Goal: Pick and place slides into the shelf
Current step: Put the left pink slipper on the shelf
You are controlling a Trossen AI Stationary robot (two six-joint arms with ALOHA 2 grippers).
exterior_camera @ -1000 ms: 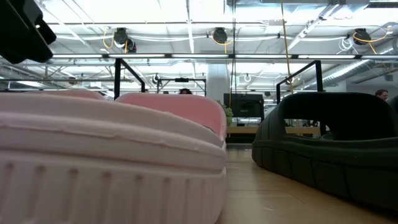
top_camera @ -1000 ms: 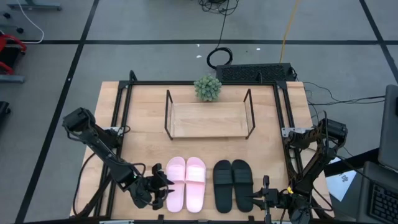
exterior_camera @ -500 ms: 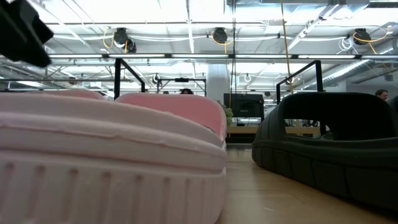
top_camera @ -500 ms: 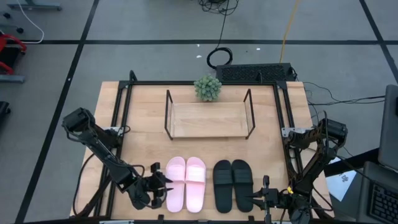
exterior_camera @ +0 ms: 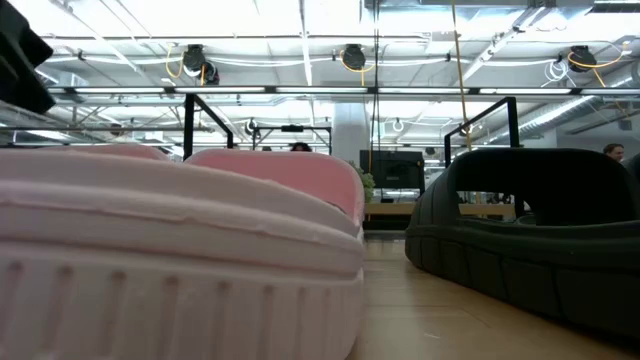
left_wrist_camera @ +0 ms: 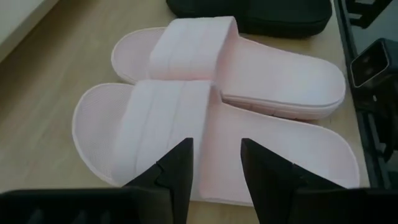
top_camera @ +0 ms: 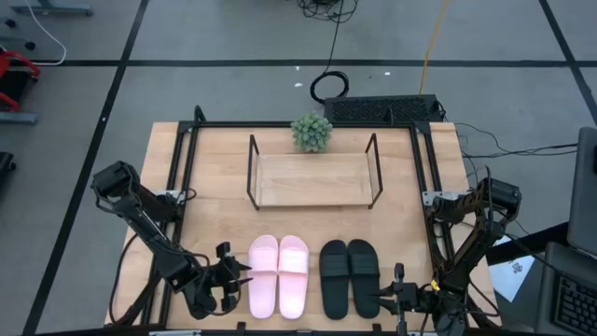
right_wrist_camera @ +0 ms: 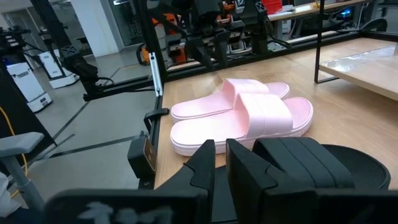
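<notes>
- while my left tool (top_camera: 227,277) hangs low at the counter's (top_camera: 216,187) near edge, just left of the pink slides (top_camera: 279,274), its fingers (left_wrist_camera: 176,169) stand spread with a gap over the nearer pink slide (left_wrist_camera: 186,140).
- my right tool (top_camera: 399,297) waits at the near edge just right of the black slides (top_camera: 350,276), fingers almost pressed together, pinching nothing.
- both pairs lie side by side on the counter, pink left, black right.
- the shelf (top_camera: 312,177) stands farther back, its board bare, a small green plant (top_camera: 312,132) just behind it.
</notes>
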